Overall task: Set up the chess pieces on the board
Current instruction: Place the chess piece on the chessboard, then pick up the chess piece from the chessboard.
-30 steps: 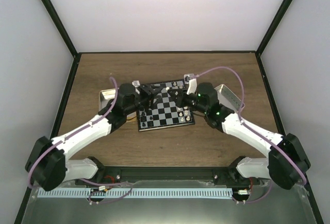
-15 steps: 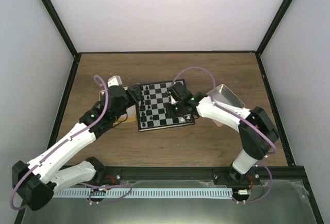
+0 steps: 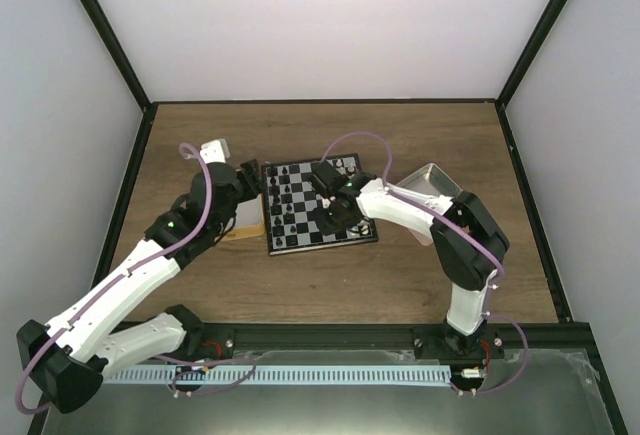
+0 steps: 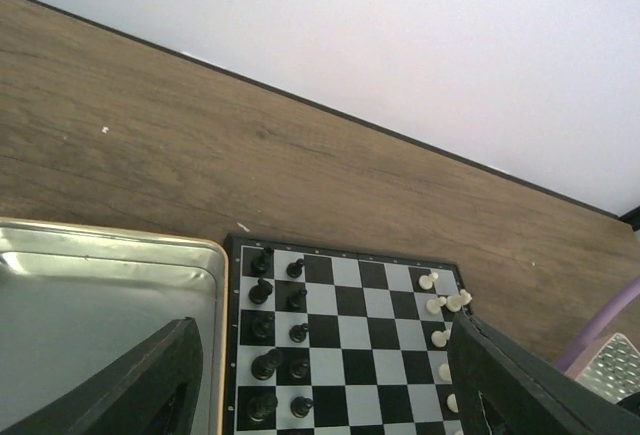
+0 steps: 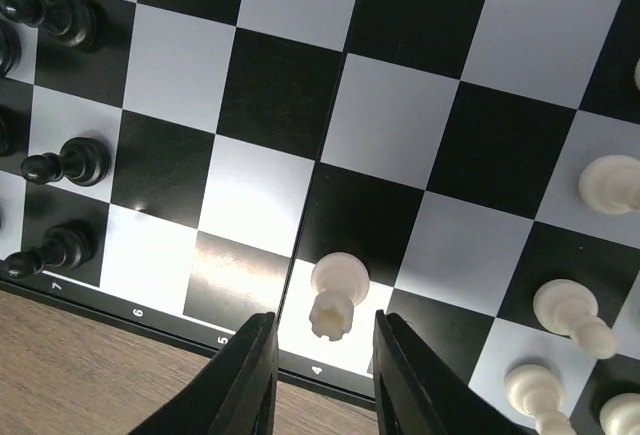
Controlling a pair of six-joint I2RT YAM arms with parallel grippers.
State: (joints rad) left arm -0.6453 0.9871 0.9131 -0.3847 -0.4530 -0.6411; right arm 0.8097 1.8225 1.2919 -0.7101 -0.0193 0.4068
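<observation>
The board lies mid-table, with black chess pieces in its left columns and white ones on its right side. In the right wrist view a cream piece with a notched top stands on a light square in the board's edge row. My right gripper is open around it, a gap showing on each side. It hovers over the board. My left gripper is open and empty, held above the board's left edge.
A metal tray with a tan rim lies against the board's left side, under my left arm. Another metal tray sits right of the board under my right arm. Bare wood stretches behind the board to the back wall.
My right gripper moved toward the board's near edge and opened, letting go of the cream piece. My left arm drew back to the left off the board and its jaws widened.
</observation>
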